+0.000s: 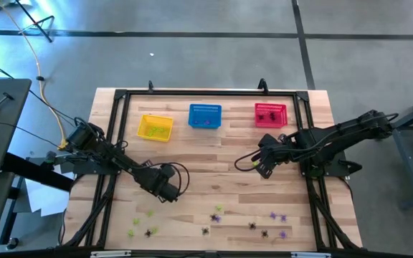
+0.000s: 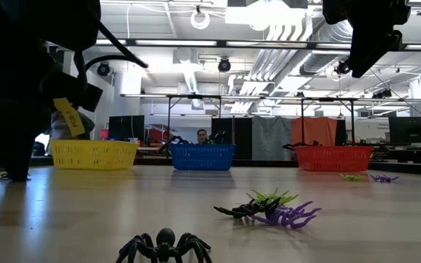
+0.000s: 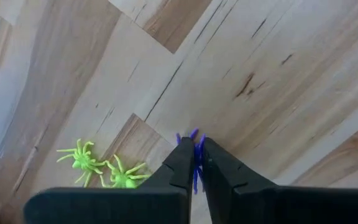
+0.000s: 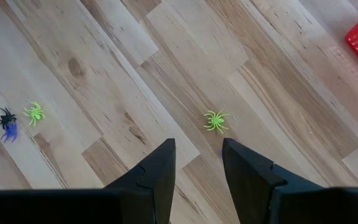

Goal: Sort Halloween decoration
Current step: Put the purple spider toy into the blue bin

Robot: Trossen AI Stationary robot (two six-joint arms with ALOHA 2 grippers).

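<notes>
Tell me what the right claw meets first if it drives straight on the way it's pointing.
Probably bare table. The open right claw points down at the wood; the yellow-green spider lies just ahead of its fingertips, so it may touch that, though depth is unclear.

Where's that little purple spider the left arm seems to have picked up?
The purple spider is pinched in the left tool, seen in the left wrist view, above the wooden table near two yellow-green spiders.

No text, label or number can be read anywhere
</notes>
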